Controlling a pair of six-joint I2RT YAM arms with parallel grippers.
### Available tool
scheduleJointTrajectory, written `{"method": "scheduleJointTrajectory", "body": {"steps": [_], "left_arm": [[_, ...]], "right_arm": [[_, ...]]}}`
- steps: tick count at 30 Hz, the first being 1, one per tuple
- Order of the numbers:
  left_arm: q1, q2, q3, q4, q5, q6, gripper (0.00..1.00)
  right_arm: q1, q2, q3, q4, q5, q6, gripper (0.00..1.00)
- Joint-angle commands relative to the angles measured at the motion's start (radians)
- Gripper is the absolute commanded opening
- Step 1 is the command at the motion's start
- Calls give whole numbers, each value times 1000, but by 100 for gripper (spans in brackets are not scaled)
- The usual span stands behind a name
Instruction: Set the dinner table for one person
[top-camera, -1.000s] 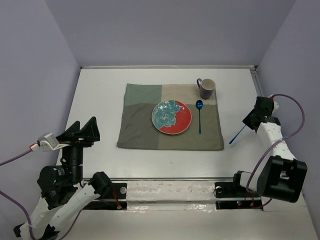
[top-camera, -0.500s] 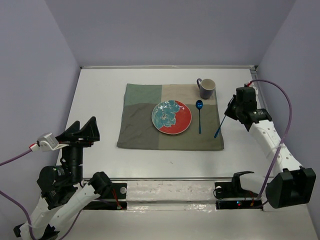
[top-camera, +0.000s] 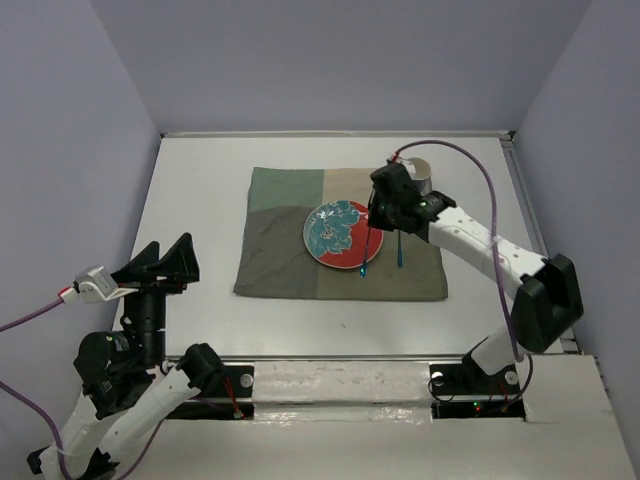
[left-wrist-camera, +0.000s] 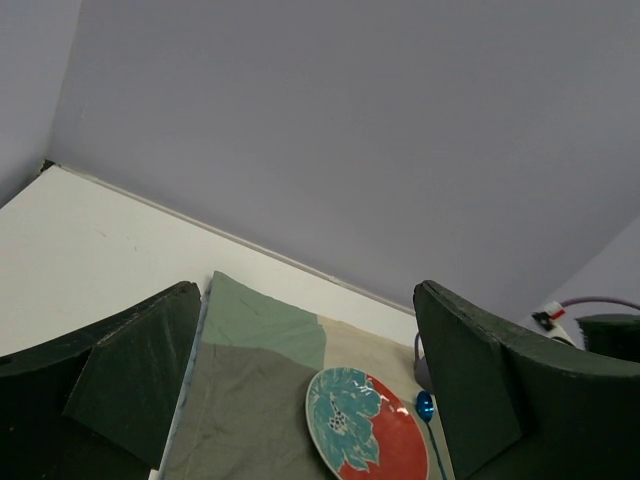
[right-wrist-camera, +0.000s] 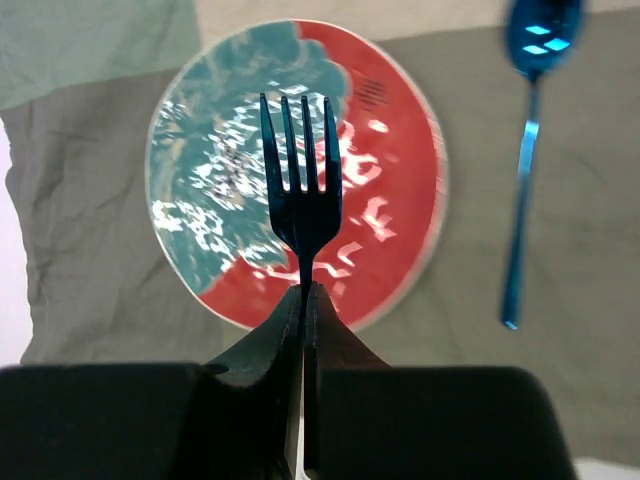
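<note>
One fork (right-wrist-camera: 302, 200): you've swung it from frame right to centre, over plate (top-camera: 333, 235); unplaced.
Right jaws: grasping fork.
Left jaws: released.

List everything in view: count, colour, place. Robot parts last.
dinner table: 1, white, spans the workspace
placemat: 1, olive-green four-patch, centre of table
plate: 1, teal and red, on placemat
spoon: 1, blue, on placemat right of plate
mug: 1, grey, far right corner of placemat, partly hidden by arm
fork: 1, blue, held above plate
right gripper: 1, black, shut on fork handle
left gripper: 1, black, open, near left, holding nothing
</note>
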Motion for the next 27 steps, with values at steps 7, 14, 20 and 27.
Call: {"method": "scheduleJointTrajectory", "body": {"steps": [7,14,20,27], "left_arm": [[-2,-116,-9,45,-34,17,99],[-2,-112,-12,52,-29,17,99],[-2,-109,-14,53,-30,17,99],[-2,-104,-17,59,-23,18,99]], "right_arm": [[143,461,426,143,-65,6,0],[162,691,645,156,-134,32,0],[184,809,743,156,-187,56,0],[204,877,800,165,-238,107,0]]}}
